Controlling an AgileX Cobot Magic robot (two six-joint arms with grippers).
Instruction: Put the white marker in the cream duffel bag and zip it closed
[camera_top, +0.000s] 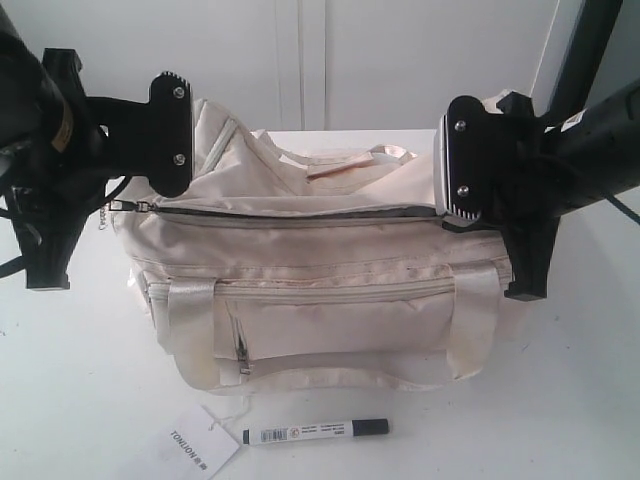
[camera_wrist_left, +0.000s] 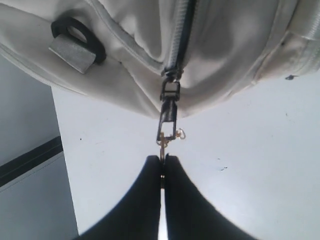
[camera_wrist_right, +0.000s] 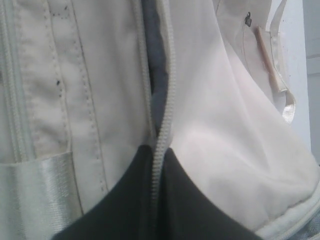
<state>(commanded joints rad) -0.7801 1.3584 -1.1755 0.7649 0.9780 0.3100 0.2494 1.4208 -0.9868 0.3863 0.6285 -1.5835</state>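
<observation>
Cream fabric, soft and slack, sags between the two hands. The cream duffel bag (camera_top: 330, 300) has no stiffness of its own, so it will likely fold or drag wherever it is pulled unless the other end is braced.

The left hand (camera_wrist_left: 162, 162) has its fingers pressed together on the small metal zip pull (camera_wrist_left: 169, 107), which hangs from the slider at that end of the top zip (camera_top: 300, 212). The right hand (camera_wrist_right: 154, 150) is closed just as tightly, pinching the zip seam at the opposite end. Just past its fingertips the teeth part into a narrow slit showing dark lining (camera_wrist_right: 155, 85).

The white marker (camera_top: 315, 432) is not yet in the bag. It lies flat on the surface (camera_top: 520, 400), well apart from both hands and roughly midway between them, beyond the bag's pocket side. A paper tag (camera_top: 200, 447) sits just beside its back end.

The marker looks light, rigid and smooth. Being round, it may roll away from a clumsy pinch, and it sits low on the surface. The safest hold is probably across the labelled barrel near its middle, away from the dark cap (camera_top: 372, 427), which could slip or pull off. The slit looks too tight for it, so the mouth would have to be spread first.
</observation>
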